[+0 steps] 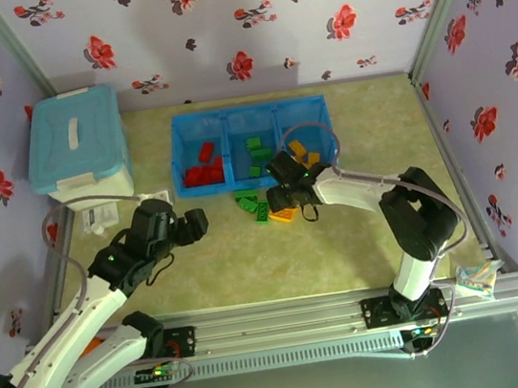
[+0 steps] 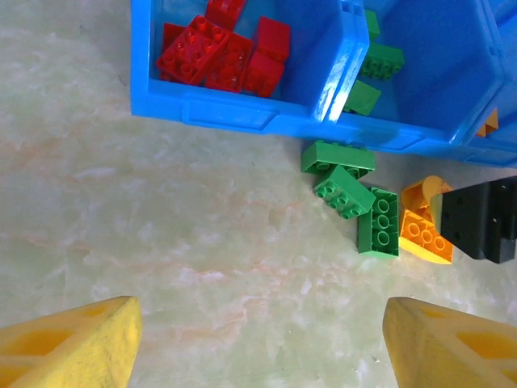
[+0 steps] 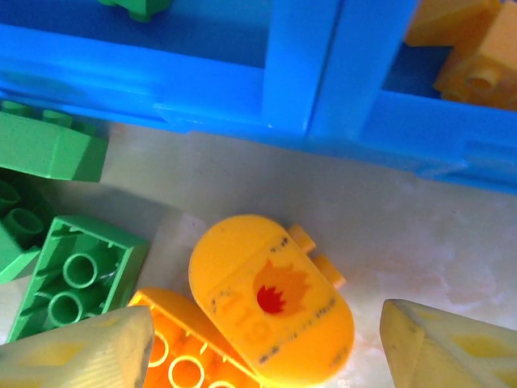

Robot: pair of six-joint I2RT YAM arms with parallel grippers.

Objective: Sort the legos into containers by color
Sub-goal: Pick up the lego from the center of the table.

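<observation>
Tray: a translucent blue tray (image 1: 219,115) with 3 compartments is set at the far middle of the worktop (image 1: 249,263).
Left compartment: red bricks (image 2: 222,52) are piled here.
Middle compartment: green bricks (image 1: 256,151) are held here.
Right compartment: orange bricks (image 1: 301,152) are held here.
Loose pieces: 3 loose green bricks (image 2: 343,192) are lying just near of the tray's front wall, touching one another. To their right an orange brick (image 2: 420,238) is overlapped by a rounded orange piece (image 3: 271,303) printed with a flame.
Left pincer (image 2: 258,339): spread wide, with nothing between the fingers. It is held over bare worktop, near and left of the tray.
Right pincer (image 3: 266,347): spread and set astride the rounded orange piece. A gap is seen at the right finger, so nothing is pinched.
Box: a pale blue lidded box (image 1: 77,137) is placed at the far left, apart from the tray.
</observation>
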